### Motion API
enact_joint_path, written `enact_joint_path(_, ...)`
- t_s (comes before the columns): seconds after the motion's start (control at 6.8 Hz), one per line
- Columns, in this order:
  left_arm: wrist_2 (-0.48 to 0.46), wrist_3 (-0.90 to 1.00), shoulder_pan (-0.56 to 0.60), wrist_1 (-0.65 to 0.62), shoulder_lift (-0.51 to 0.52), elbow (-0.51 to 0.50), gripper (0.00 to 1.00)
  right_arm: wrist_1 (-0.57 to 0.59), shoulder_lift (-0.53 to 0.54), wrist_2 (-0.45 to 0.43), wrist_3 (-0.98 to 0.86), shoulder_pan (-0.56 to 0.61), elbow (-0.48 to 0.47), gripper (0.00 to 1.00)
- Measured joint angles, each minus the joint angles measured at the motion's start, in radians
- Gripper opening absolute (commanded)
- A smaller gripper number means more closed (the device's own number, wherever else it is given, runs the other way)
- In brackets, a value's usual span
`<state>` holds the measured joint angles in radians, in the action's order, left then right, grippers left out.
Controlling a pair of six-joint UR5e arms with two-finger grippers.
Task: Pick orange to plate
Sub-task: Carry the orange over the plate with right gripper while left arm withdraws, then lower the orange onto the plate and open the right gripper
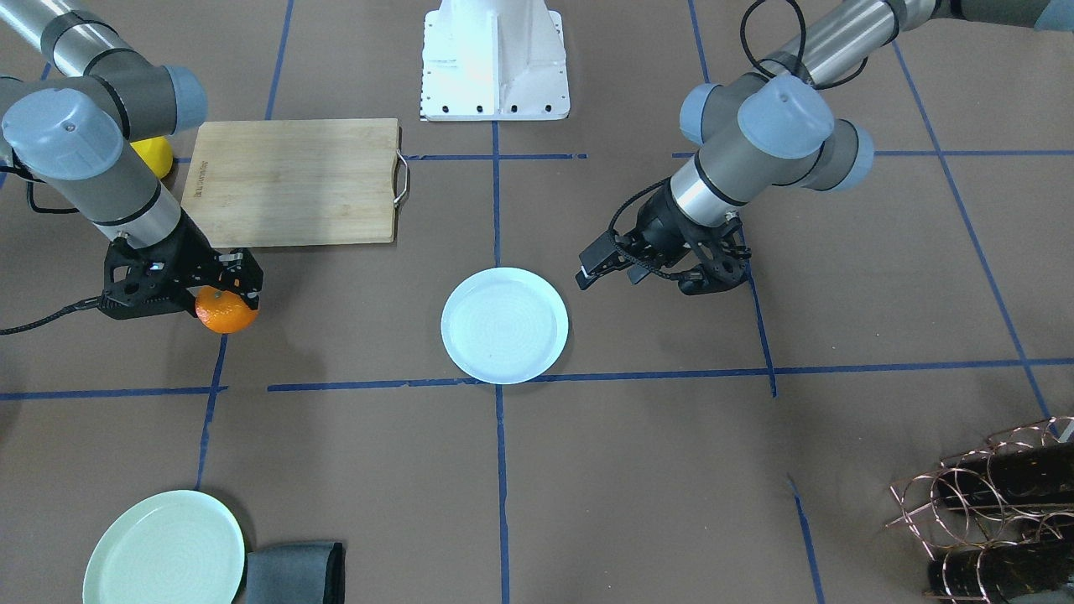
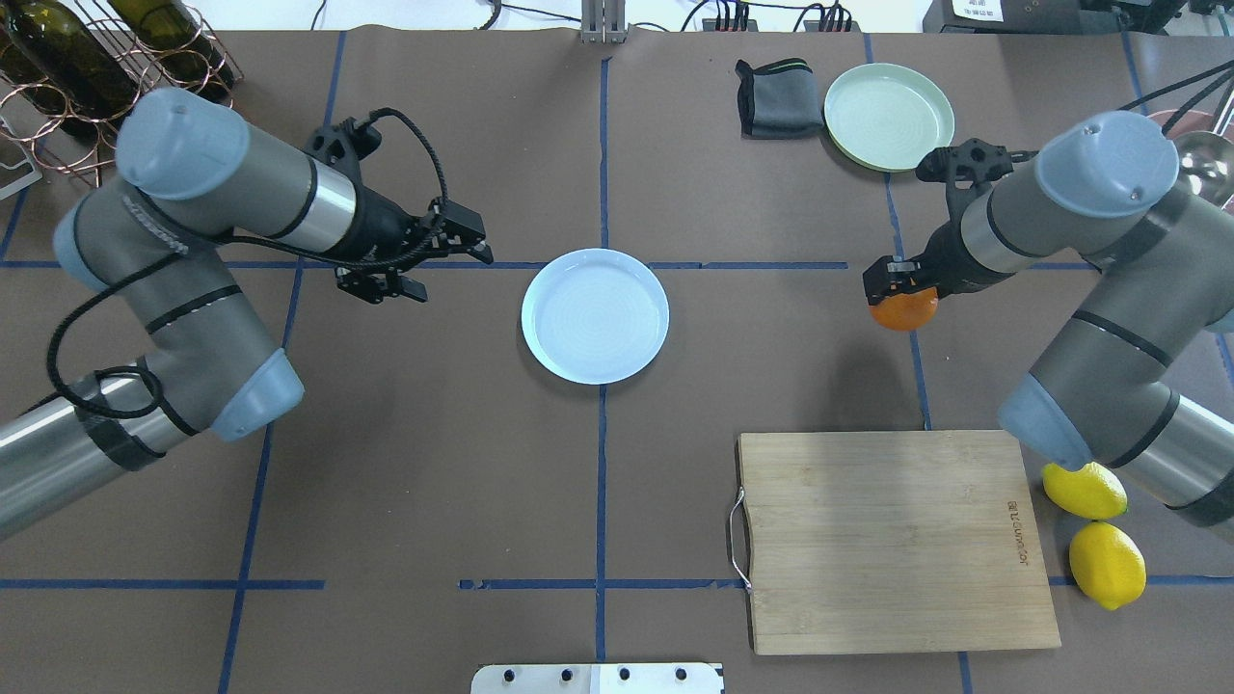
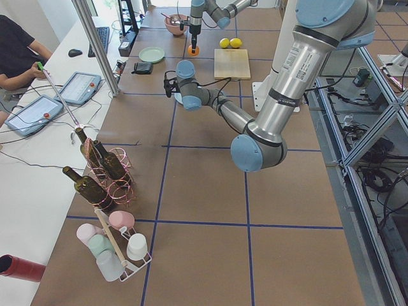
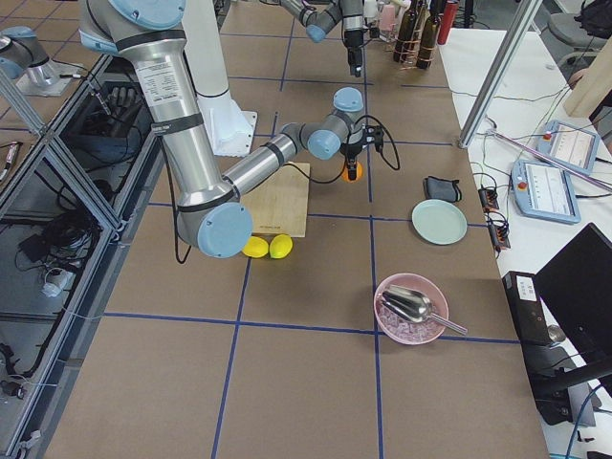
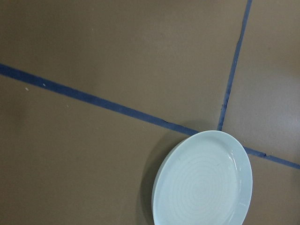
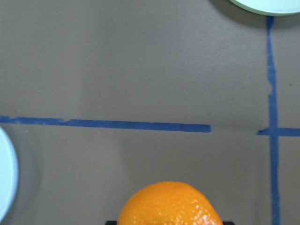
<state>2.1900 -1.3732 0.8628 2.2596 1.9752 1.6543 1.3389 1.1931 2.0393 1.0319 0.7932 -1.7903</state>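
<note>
The orange point(image 1: 225, 310) point(image 2: 903, 311) is held well above the table by my right gripper point(image 1: 225, 295) point(image 2: 902, 297), which is shut on it from above. In the right wrist view the orange point(image 6: 171, 205) fills the bottom edge. The pale bluish-white plate point(image 1: 505, 325) point(image 2: 595, 315) lies bare at the table's centre, well apart from the orange. A sliver of the plate point(image 6: 5, 178) shows at the right wrist view's left edge. My left gripper point(image 1: 711, 277) point(image 2: 386, 287) hovers beside the plate, open and holding nothing. The plate point(image 5: 201, 183) shows in the left wrist view.
A wooden cutting board point(image 2: 892, 540) lies on my right side, with two lemons point(image 2: 1094, 525) beside it. A mint-green plate point(image 2: 888, 116) and a folded grey cloth point(image 2: 777, 98) sit at the far right. A wire rack with bottles point(image 2: 92, 67) stands at the far left.
</note>
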Motion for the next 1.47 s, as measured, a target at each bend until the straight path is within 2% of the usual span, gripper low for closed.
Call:
enact_joint_path(0.29,-0.005,0.183,0.116,-0.005,-0.102,0.033,1.0,0.004,-0.118,-0.051,0.105,-0.07,0.038,0.0)
enact_joint_path(0.74,0.007,0.719,0.337,-0.03,-0.265,0.026,1.0,-0.005,-0.328,-0.207,0.222,-0.187,0.223,0.0)
enact_joint_path(1.03,0.018,0.889,0.454,-0.088,-0.299,0.025,1.0,-0.008,-0.421,-0.297,0.239,-0.256,0.341,0.0)
enact_joint_path(1.18,0.021,0.937,0.493,-0.103,-0.321,0.028,1.0,-0.009,-0.446,-0.322,0.24,-0.28,0.377,0.17)
enact_joint_path(1.32,0.022,0.968,0.526,-0.106,-0.339,0.029,1.0,-0.023,-0.461,-0.336,0.24,-0.293,0.407,0.9)
enact_joint_path(1.47,0.022,0.981,0.549,-0.106,-0.348,0.029,1.0,-0.045,-0.472,-0.342,0.237,-0.298,0.437,1.0)
